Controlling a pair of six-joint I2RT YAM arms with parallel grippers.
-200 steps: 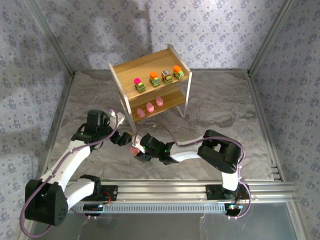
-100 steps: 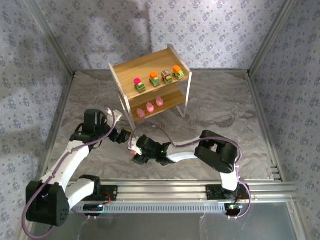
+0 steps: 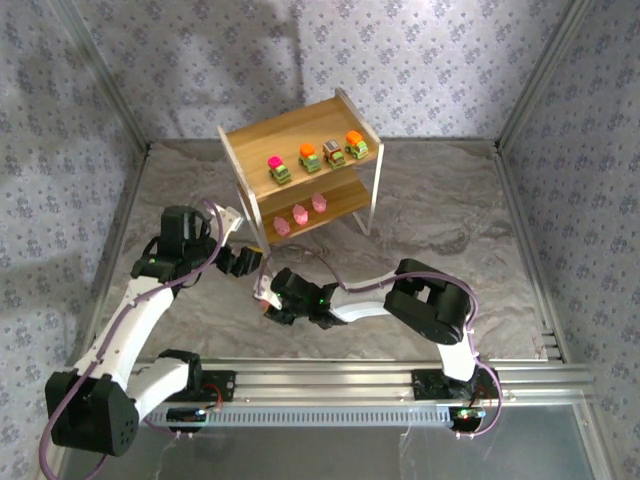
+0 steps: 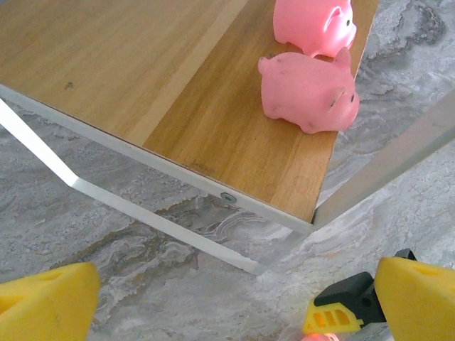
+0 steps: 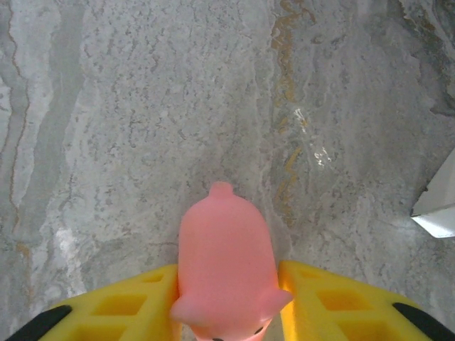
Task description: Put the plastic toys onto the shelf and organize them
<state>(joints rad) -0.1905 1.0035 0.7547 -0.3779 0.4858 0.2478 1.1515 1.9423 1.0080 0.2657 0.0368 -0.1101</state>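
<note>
Currently right pincer [image 5: 227,288] is clamped on one small rounded pink plastic pig [image 5: 226,245], yellow fingers [image 5: 135,305] on both flanks, head end apparently toward the camera, low over the grey marbled surface [image 5: 128,106]. Left pincer [image 4: 231,295] gapes wide, nothing in it, just off the front corner of the light wooden two-tier shelf [image 4: 128,78]. Pig looks light, likely hollow and a bit squashy; skin smooth and curved, so a hard pinch could squirt it out. Mid-body across the flanks is the hold I'd want; skip ears and snout. Top view: four green-yellow toy cars [image 3: 309,157] on the upper tier, three pink pigs [image 3: 300,212] on the lower. Hidden: held pig's underside and feet, behind the fingers; whether it touches the surface, cannot tell. Left wrist view cuts the far pig [image 4: 316,25] at the frame edge; black-and-yellow bit [image 4: 341,312] at the bottom is likely the other pincer, not certain.
</note>
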